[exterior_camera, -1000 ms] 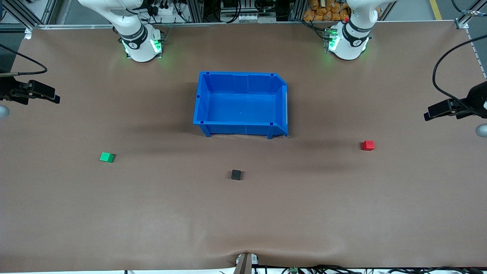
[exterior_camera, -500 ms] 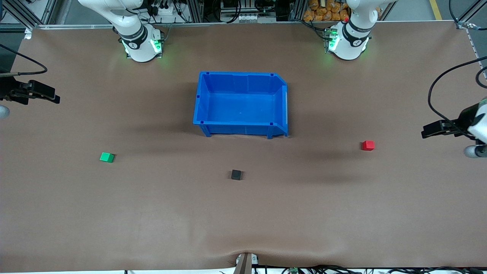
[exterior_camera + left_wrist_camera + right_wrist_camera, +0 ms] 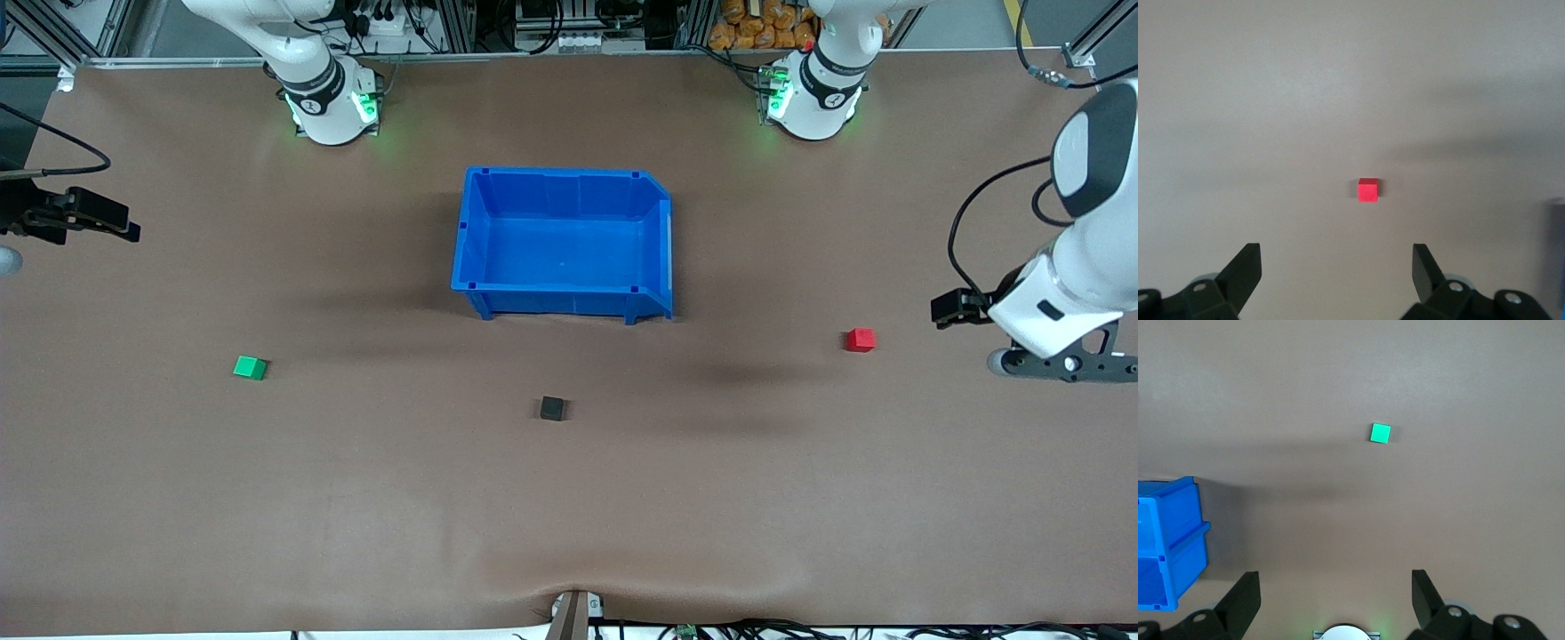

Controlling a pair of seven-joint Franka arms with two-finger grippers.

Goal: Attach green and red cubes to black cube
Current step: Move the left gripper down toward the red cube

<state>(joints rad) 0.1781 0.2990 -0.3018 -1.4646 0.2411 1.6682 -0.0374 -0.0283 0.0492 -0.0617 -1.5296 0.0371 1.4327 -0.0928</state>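
The green cube (image 3: 250, 367) lies on the table toward the right arm's end. The red cube (image 3: 860, 340) lies toward the left arm's end. The black cube (image 3: 552, 408) sits between them, nearer to the front camera than the blue bin (image 3: 469, 240). My left gripper (image 3: 1336, 250) is open and empty, up over the table beside the red cube (image 3: 1368, 190), toward the table's end. My right gripper (image 3: 1336, 577) is open and empty, held high at the right arm's end of the table, and it sees the green cube (image 3: 1381, 433) well away from it.
The blue bin is open-topped and has nothing in it; its corner also shows in the right wrist view (image 3: 1168, 547). The brown table mat (image 3: 569, 516) covers the whole table. The left arm's cable (image 3: 965, 222) hangs near the table's end.
The left arm has swung in from the table's end toward the red cube and come nearer to the front camera. The right arm and the three cubes have not moved.
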